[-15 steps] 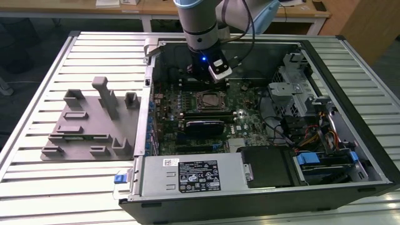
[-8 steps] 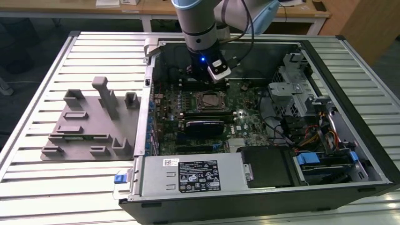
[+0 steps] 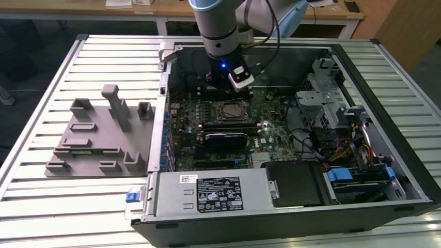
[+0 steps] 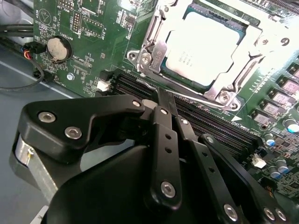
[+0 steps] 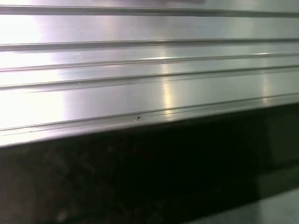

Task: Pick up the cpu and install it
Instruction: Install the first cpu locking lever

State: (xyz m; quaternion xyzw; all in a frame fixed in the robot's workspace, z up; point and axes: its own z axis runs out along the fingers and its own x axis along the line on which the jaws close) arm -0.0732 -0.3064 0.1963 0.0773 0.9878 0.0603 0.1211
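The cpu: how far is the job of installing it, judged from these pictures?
The cpu already sits in the socket on the motherboard, so placing looks done. The gripper hangs close above the board beside the socket, holding nothing visible. Whether the socket frame is locked I cannot tell.

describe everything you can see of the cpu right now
The cpu is a small flat square chip with a shiny silver-grey metal top, glaring under the light, with faint print near its middle. It lies flat in the motherboard socket, ringed by the socket's metal frame, which overlaps its edges. Nothing else touches it. In the second wrist view the end effector sits beside it, over the memory slots, not on it. In the exterior view it shows as a small square below the arm.
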